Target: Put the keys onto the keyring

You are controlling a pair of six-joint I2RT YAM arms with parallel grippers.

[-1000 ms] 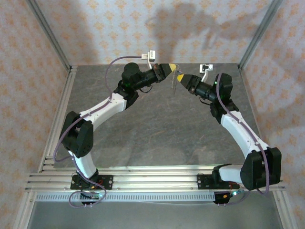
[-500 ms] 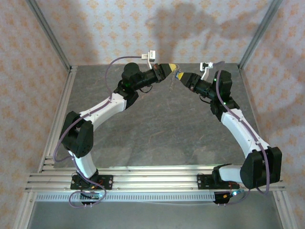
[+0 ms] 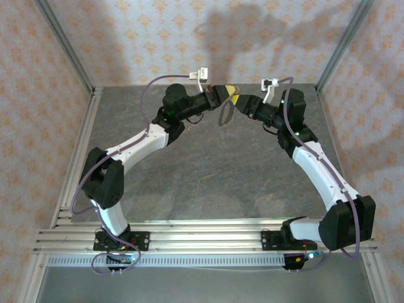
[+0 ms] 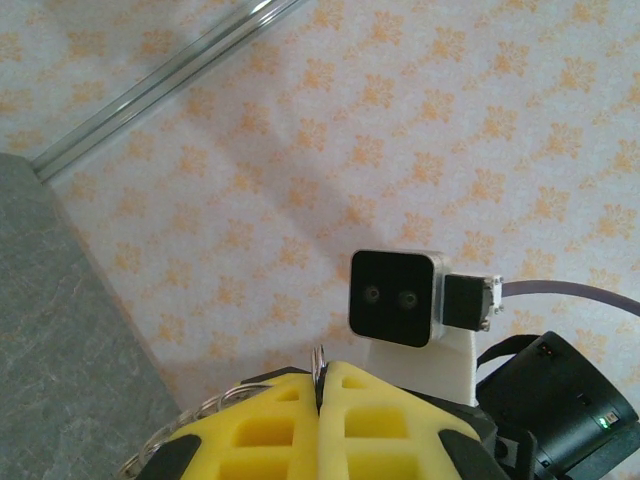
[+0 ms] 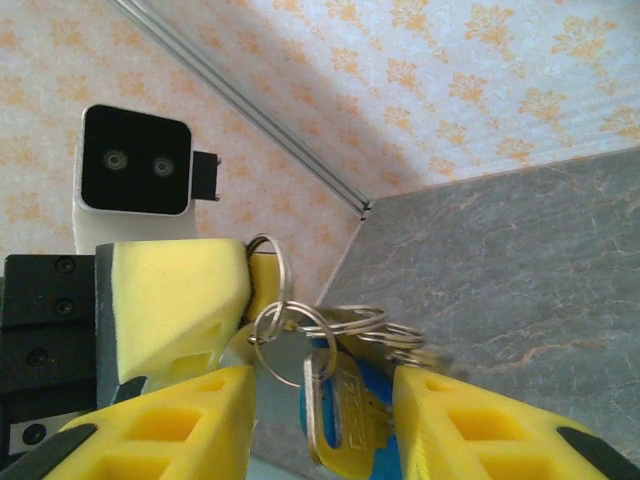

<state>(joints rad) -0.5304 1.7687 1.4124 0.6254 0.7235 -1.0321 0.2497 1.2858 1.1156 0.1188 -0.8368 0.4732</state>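
Grey stone-look table [image 3: 208,170]: carrying two white-and-black arms, both reaching from the near rail toward the far wall and meeting over the table's far edge.

Left arm [image 3: 136,142]: bending up and to the right.

Left claw [image 4: 321,372]: yellow fingers pressing together, pinching a thin metal ring of the keyring [image 5: 268,262], whose edge is sticking out past the tips. A short chain strand [image 4: 215,405] is trailing off beside the claw in the left wrist view.

Keyring: hanging in the air between the two claws, off the table, with several linked rings bunching just beside the left claw's pad.

Key [image 5: 345,400], brass-yellow with blue behind it: sitting right against that bunch of rings, in the gap of the right claw. It is threaded on.

Right claw [image 5: 322,380]: yellow fingers standing apart, with the key lying nearer one finger. Whether they are touching cannot be told.

Right arm [image 3: 315,170]: bending up and to the left.
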